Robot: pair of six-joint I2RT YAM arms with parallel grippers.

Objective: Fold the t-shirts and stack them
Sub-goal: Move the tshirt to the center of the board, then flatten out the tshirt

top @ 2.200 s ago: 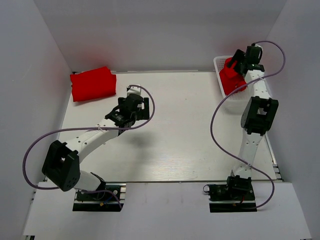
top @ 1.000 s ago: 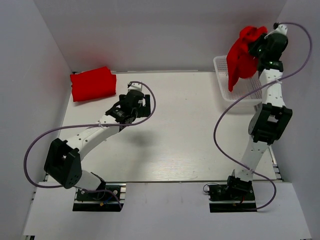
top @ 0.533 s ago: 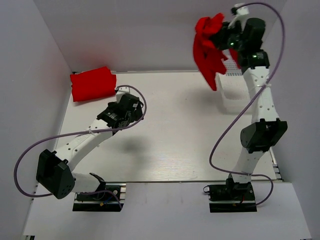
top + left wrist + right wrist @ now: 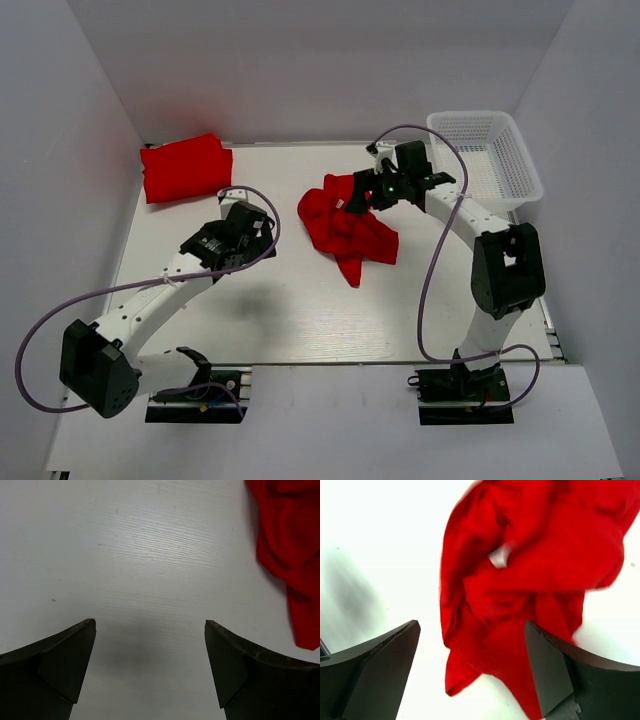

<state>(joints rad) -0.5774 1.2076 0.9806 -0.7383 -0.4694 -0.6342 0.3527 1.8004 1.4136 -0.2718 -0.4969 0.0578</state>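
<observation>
A crumpled red t-shirt [image 4: 348, 226] lies heaped on the table [image 4: 300, 310].

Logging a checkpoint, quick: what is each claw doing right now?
Left claw: open, holding nothing, over the table.
Right claw: open, above the crumpled t-shirt, not gripping it.

The left arm [image 4: 137, 308] and right arm [image 4: 452, 212] are slim white links joined by bulky black joint housings, each rising from a black base plate [image 4: 195, 385]. A thin purple cable [image 4: 428, 280] loops loosely back from behind each wrist. The fingers [image 4: 65, 655] of the left gripper [image 4: 150, 635] and right gripper [image 4: 470, 635] are matte black wedges, broad behind and tapering to blunt tips.
</observation>
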